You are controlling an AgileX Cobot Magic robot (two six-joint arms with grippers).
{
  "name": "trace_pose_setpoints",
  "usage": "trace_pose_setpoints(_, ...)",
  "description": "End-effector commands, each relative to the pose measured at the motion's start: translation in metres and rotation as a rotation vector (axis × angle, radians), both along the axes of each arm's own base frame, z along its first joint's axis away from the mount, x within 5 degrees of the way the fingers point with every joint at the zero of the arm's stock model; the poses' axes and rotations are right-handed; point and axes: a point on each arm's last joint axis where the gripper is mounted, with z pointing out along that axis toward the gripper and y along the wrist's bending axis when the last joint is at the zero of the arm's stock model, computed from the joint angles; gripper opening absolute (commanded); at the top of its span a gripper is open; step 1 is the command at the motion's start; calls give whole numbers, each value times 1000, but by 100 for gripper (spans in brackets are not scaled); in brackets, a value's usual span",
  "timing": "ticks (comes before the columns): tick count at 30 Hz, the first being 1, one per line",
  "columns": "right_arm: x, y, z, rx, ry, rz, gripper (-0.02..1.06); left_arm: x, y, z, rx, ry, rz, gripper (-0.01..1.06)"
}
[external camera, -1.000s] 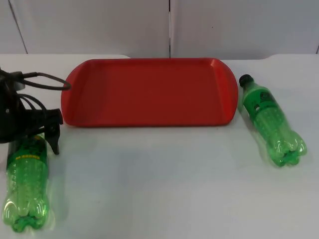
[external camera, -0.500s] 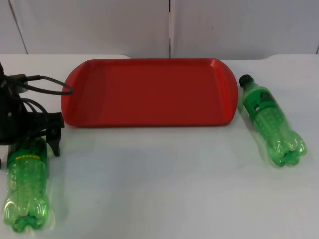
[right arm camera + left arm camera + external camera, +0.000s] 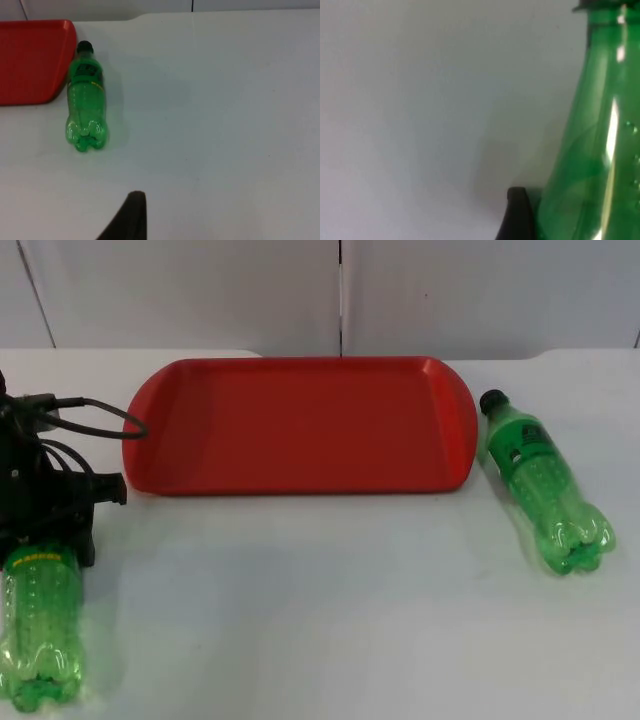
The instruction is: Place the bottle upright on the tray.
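Bottles, two green plastic ones, both lie outside the red tray (image 3: 300,425), so by my reading the task has barely begun: nothing stands on the tray yet, and lifting, righting and setting down are all left to do. The left-hand green bottle (image 3: 40,625) lies on the white table (image 3: 320,620) near the front left edge, its base toward the camera and its neck end hidden under the left gripper (image 3: 55,540), which sits over the bottle's shoulder. In the left wrist view the bottle's green neck and dark cap (image 3: 600,5) stand close beside a black fingertip (image 3: 517,215) that touches or nearly touches the shoulder; whether the claw is already clamped on the bottle or merely straddling it I cannot tell. The right-hand green bottle (image 3: 545,485) lies just beside the tray's right end, black cap pointing toward the wall, untouched. The right gripper waits well back from it, looking down on that bottle (image 3: 86,100) and the tray's corner (image 3: 35,60). Compared with a second ago, the left bottle has swung and slid toward the left edge of the top view, its label now lower, and the left gripper has moved slightly down.
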Motion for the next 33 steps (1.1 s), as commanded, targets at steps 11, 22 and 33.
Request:
trace_pose_setpoints(11, 0, 0, 0, -3, -10, -1, 105, -6, -4, -3, -18, 68, 10, 0)
trace_pose_setpoints(22, 0, 0, 0, -3, -10, -1, 105, -2, -4, 52, -20, -88, -53, 0)
trace_pose_setpoints(33, 0, 0, 0, -3, -10, -1, 105, -2, -12, 146, -105, -496, -106, 0)
